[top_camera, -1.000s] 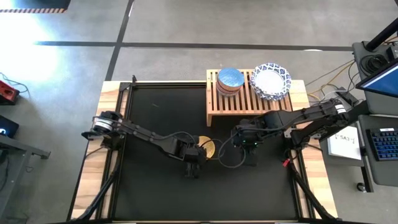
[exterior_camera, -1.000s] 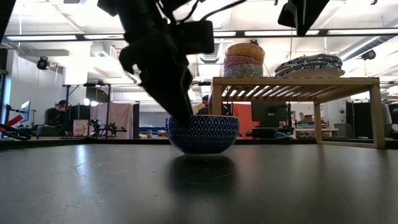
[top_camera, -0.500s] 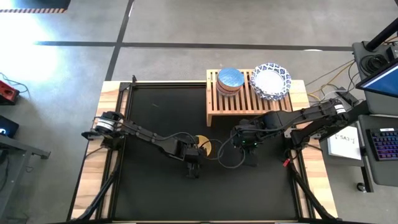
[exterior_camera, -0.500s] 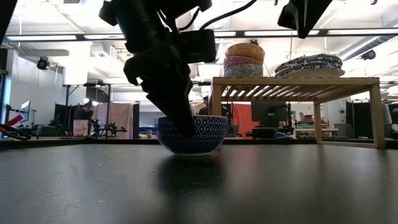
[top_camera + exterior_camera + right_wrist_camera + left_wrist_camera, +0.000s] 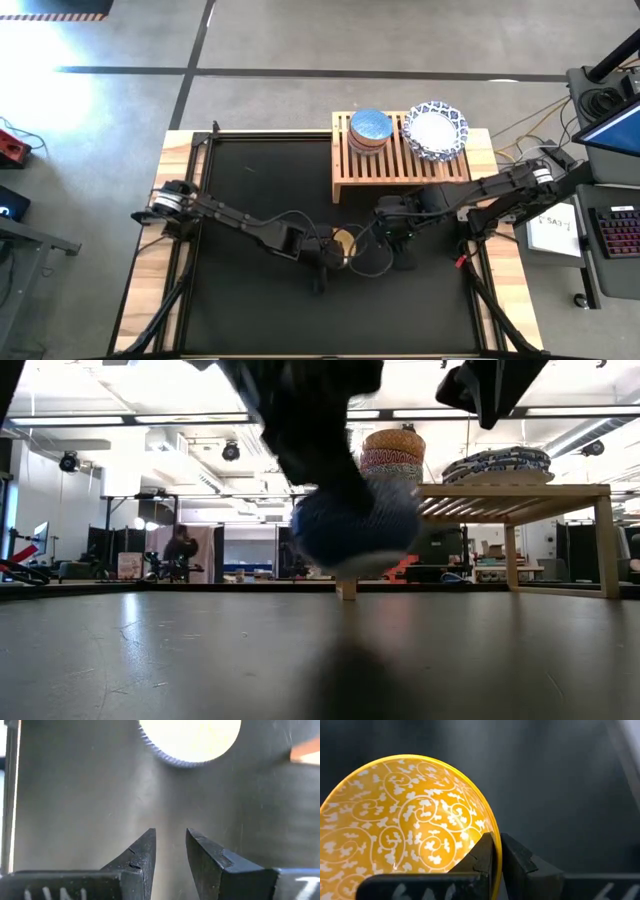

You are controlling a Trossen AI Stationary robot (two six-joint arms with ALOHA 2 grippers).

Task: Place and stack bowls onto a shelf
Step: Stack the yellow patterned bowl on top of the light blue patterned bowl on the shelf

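The left claw (image 5: 496, 857) has just pinched the rim of the bowl (image 5: 343, 240), yellow inside and blue-patterned outside, and lifted it clear of the desk (image 5: 240, 180); a second ago the bowl sat there, claw spread; the carry to the shelf (image 5: 400, 160) can begin, I judge; the right claw (image 5: 170, 850) hovers nearby, slightly spread, empty.

No text, label, brand or number can be read in any view. A white sheet (image 5: 556, 226) at the right edge of the high view carries dark marks, but they are too small to make out.
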